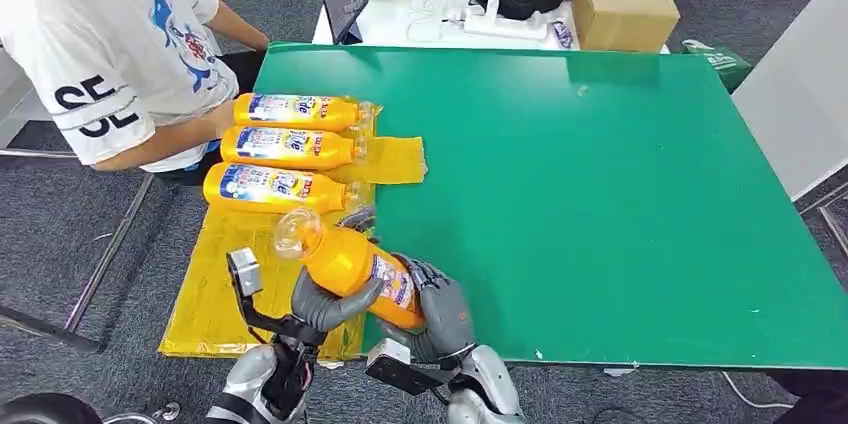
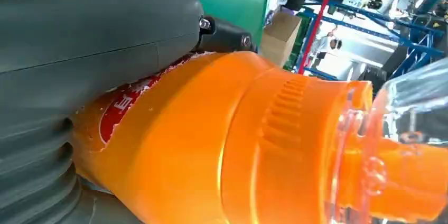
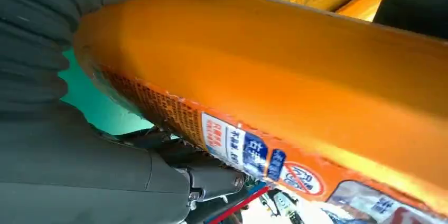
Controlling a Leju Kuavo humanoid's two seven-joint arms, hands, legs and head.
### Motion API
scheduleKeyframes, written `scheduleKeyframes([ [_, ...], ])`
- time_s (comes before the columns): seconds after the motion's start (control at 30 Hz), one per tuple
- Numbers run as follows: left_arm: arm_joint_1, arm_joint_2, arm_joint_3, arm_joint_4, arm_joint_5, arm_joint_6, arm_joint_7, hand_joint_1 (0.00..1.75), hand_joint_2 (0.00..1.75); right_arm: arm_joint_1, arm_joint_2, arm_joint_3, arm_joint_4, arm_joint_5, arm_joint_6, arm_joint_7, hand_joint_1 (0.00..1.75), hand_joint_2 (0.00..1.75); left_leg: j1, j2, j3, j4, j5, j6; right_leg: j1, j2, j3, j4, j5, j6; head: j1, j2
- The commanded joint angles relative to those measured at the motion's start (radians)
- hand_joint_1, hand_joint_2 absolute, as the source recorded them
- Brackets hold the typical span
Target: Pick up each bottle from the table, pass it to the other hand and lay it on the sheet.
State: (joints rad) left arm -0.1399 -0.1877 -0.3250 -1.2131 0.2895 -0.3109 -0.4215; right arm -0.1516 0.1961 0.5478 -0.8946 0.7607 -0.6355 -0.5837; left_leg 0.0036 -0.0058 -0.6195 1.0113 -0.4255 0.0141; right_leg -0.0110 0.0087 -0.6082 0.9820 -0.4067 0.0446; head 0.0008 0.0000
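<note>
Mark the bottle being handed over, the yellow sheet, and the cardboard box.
held bottle (image 1: 350, 262): head view, orange body.
yellow sheet (image 1: 205, 304): head view, bare near part.
cardboard box (image 1: 625, 9): head view, front face.

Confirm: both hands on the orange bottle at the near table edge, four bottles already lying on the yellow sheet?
Not four: the head view shows three bottles lying on the yellow sheet. The rest holds: left hand and right hand both grip the orange bottle at the near edge.

You see a glossy orange plastic bottle (image 1: 352, 266) with a clear plastic cap and a printed paper-like label. The yellow sheet (image 1: 215, 294) looks like thin, shiny, crinkled plastic film. The green table (image 1: 620, 204) is smooth and matt. The far cardboard box (image 1: 623, 8) looks dull.
</note>
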Motion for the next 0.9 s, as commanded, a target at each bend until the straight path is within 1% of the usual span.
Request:
scheduleKeyframes([
  [0.03, -0.042, 0.038, -0.141, 0.025, -0.155, 0.016, 0.006, 1.75, 1.75, -0.008, 0.003, -0.026, -0.077, -0.059, -0.004, -0.003, 1.66, 1.75, 0.001, -0.002, 0.003, 0.0, -0.001, 0.0, 0.001, -0.003, 0.004, 0.0, -0.002, -0.001, 0.0, 0.0],
  [0.07, -0.04, 0.04, -0.139, 0.028, -0.142, 0.006, 0.006, 1.75, 1.75, -0.008, 0.003, -0.027, -0.077, -0.059, -0.004, -0.002, 0.72, 1.75, 0.0, 0.0, 0.002, 0.0, -0.001, 0.0, 0.0, 0.0, 0.002, 0.0, -0.001, -0.001, 0.0, 0.0],
  [0.1, -0.037, 0.041, -0.126, 0.033, -0.105, -0.014, 0.02, 1.75, 1.75, -0.008, 0.003, -0.029, -0.076, -0.072, 0.019, 0.002, 0.0, 0.0, 0.001, 0.001, 0.008, 0.001, -0.004, -0.001, 0.002, -0.001, 0.008, 0.0, -0.003, -0.002, 0.0, 0.0],
  [0.13, -0.032, 0.044, -0.115, 0.033, -0.075, -0.022, 0.026, 1.75, 1.75, -0.005, -0.001, -0.027, -0.085, -0.133, 0.11, -0.011, 0.0, 0.0, 0.0, 0.001, 0.002, -0.001, -0.001, 0.0, 0.0, 0.001, 0.002, 0.0, 0.0, -0.001, 0.0, 0.0],
  [0.17, -0.032, 0.049, -0.11, 0.034, -0.07, -0.025, 0.026, 1.75, 1.75, -0.005, -0.005, -0.029, -0.085, -0.135, 0.115, -0.011, 0.0, 0.0, 0.0, 0.001, 0.002, -0.001, -0.001, 0.0, 0.0, 0.001, 0.002, -0.001, 0.0, -0.001, 0.0, 0.0],
  [0.2, -0.032, 0.049, -0.1, 0.035, -0.059, -0.021, 0.026, 1.75, 1.75, -0.004, -0.017, -0.02, -0.094, -0.168, 0.189, -0.023, 0.0, 0.0, 0.0, 0.001, 0.004, -0.001, -0.001, -0.001, 0.0, 0.001, 0.004, -0.001, -0.001, -0.001, 0.0, 0.0],
  [0.23, -0.034, 0.046, -0.078, 0.03, -0.056, 0.0, 0.02, 1.75, 1.75, 0.007, -0.028, -0.024, -0.122, -0.207, 0.247, -0.034, 0.0, 0.0, 0.0, 0.001, 0.003, -0.001, -0.001, 0.0, 0.0, 0.0, 0.003, -0.001, 0.0, -0.001, 0.0, 0.0],
  [0.27, -0.04, 0.049, -0.075, 0.027, -0.056, 0.0, 0.021, 1.75, 1.75, 0.008, -0.031, -0.026, -0.125, -0.209, 0.25, -0.035, 0.0, 0.0, 0.0, 0.0, 0.002, -0.001, 0.0, 0.0, 0.0, 0.0, 0.002, -0.001, 0.0, -0.001, 0.0, 0.0],
  [0.3, -0.037, 0.042, -0.058, 0.024, -0.058, 0.03, 0.02, 1.75, 1.75, 0.021, -0.034, -0.035, -0.153, -0.24, 0.284, -0.044, 0.0, 0.0, 0.0, 0.0, 0.004, -0.001, -0.001, -0.001, 0.001, -0.001, 0.004, -0.001, -0.001, -0.001, 0.0, 0.0],
  [0.33, -0.043, 0.034, -0.028, 0.016, -0.088, 0.094, 0.008, 1.75, 1.75, 0.036, -0.05, -0.037, -0.203, -0.251, 0.311, -0.047, 0.0, 0.0, 0.0, -0.001, 0.002, 0.0, -0.001, 0.0, 0.0, -0.001, 0.002, 0.0, -0.001, -0.001, 0.0, 0.0],
  [0.37, -0.048, 0.036, -0.021, 0.014, -0.089, 0.096, 0.01, 1.75, 1.75, 0.04, -0.055, -0.039, -0.22, -0.252, 0.321, -0.042, 0.0, 0.0, 0.001, 0.0, 0.004, 0.0, -0.002, -0.001, 0.001, -0.001, 0.005, -0.001, -0.001, -0.001, 0.0, 0.0],
  [0.43, -0.062, 0.008, 0.046, 0.006, -0.153, 0.236, -0.014, 1.75, 1.75, 0.073, -0.064, -0.064, -0.321, -0.296, 0.36, -0.052, 0.0, 0.0, 0.0, -0.001, 0.002, 0.0, -0.001, 0.0, 0.0, -0.002, 0.003, 0.0, -0.001, -0.001, 0.0, 0.0],
  [0.47, -0.068, 0.007, 0.056, 0.001, -0.155, 0.237, -0.011, 1.75, 1.75, 0.083, -0.07, -0.067, -0.352, -0.296, 0.375, -0.038, 0.0, 0.0, 0.0, -0.001, 0.0, 0.0, 0.0, 0.0, 0.0, -0.002, 0.001, 0.0, -0.001, 0.0, 0.0, 0.0],
  [0.5, -0.07, -0.001, 0.08, -0.007, -0.178, 0.291, -0.023, 1.75, 1.75, 0.092, -0.068, -0.077, -0.377, -0.311, 0.38, -0.042, 0.0, 0.0, 0.001, -0.002, 0.002, 0.001, -0.002, 0.0, 0.001, -0.003, 0.004, 0.0, -0.002, -0.001, 0.0, 0.0],
  [0.53, -0.071, -0.008, 0.119, -0.027, -0.187, 0.347, -0.044, 1.75, 1.75, 0.113, -0.069, -0.098, -0.433, -0.354, 0.396, -0.058, 0.0, 0.0, 0.0, -0.002, 0.0, 0.001, 0.0, 0.0, 0.0, -0.002, 0.001, 0.001, -0.001, -0.001, 0.0, 0.0],
  [0.57, -0.069, -0.005, 0.138, -0.046, -0.176, 0.356, -0.042, 1.75, 1.75, 0.127, -0.073, -0.109, -0.474, -0.374, 0.41, -0.059, 0.0, 0.0, 0.001, -0.003, 0.002, 0.002, -0.002, 0.0, 0.001, -0.004, 0.004, 0.001, -0.002, -0.001, 0.001, 0.0],
  [0.6, -0.064, -0.009, 0.164, -0.067, -0.169, 0.377, -0.051, 1.75, 1.75, 0.143, -0.067, -0.13, -0.511, -0.403, 0.416, -0.065, 0.0, 0.0, 0.001, -0.002, 0.002, 0.002, -0.002, 0.0, 0.001, -0.003, 0.003, 0.001, -0.002, -0.001, 0.0, 0.0],
  [0.63, -0.055, -0.007, 0.191, -0.11, -0.198, 0.437, -0.081, 1.75, 1.75, 0.168, -0.059, -0.167, -0.575, -0.46, 0.424, -0.087, 0.0, 0.0, 0.001, -0.001, 0.001, 0.001, -0.001, 0.0, 0.001, -0.001, 0.002, 0.001, -0.001, -0.001, -0.001, 0.0],
  [0.67, -0.051, -0.003, 0.197, -0.129, -0.198, 0.438, -0.077, 1.75, 1.75, 0.176, -0.062, -0.174, -0.599, -0.465, 0.43, -0.082, 0.0, 0.0, 0.0, -0.001, 0.0, 0.001, -0.001, 0.0, 0.001, -0.002, 0.0, 0.001, -0.001, -0.001, 0.0, 0.0],
  [0.73, -0.035, -0.003, 0.231, -0.189, -0.212, 0.486, -0.099, 1.75, 1.75, 0.201, -0.046, -0.224, -0.666, -0.51, 0.423, -0.097, 0.0, 0.0, 0.001, -0.002, 0.003, 0.002, -0.003, -0.001, 0.002, -0.004, 0.004, 0.002, -0.004, -0.002, 0.0, 0.0],
  [0.77, -0.028, -0.001, 0.241, -0.218, -0.235, 0.516, -0.117, 1.75, 1.75, 0.21, -0.04, -0.246, -0.693, -0.519, 0.406, -0.105, 0.0, 0.0, 0.0, -0.002, 0.0, 0.001, -0.001, 0.0, 0.001, -0.002, 0.001, 0.001, -0.001, -0.001, 0.0, 0.0],
  [0.8, -0.022, 0.002, 0.248, -0.242, -0.243, 0.529, -0.115, 1.75, 1.75, 0.217, -0.034, -0.262, -0.709, -0.528, 0.401, -0.103, 0.0, 0.0, 0.001, -0.001, 0.002, 0.002, -0.003, -0.001, 0.001, -0.001, 0.003, 0.002, -0.003, -0.001, 0.0, 0.0],
  [0.83, -0.013, 0.007, 0.256, -0.277, -0.273, 0.559, -0.132, 1.75, 1.75, 0.226, -0.021, -0.289, -0.727, -0.536, 0.378, -0.109, 0.0, 0.0, 0.0, -0.001, 0.001, 0.001, -0.002, 0.0, 0.001, -0.001, 0.002, 0.001, -0.002, -0.001, 0.0, 0.0],
  [0.9, -0.001, 0.013, 0.263, -0.314, -0.283, 0.568, -0.13, 1.75, 1.75, 0.234, -0.013, -0.308, -0.741, -0.545, 0.363, -0.11, 0.0, 0.0, 0.001, 0.0, 0.002, 0.002, -0.003, -0.001, 0.001, -0.001, 0.002, 0.001, -0.002, -0.001, 0.0, 0.0],
])
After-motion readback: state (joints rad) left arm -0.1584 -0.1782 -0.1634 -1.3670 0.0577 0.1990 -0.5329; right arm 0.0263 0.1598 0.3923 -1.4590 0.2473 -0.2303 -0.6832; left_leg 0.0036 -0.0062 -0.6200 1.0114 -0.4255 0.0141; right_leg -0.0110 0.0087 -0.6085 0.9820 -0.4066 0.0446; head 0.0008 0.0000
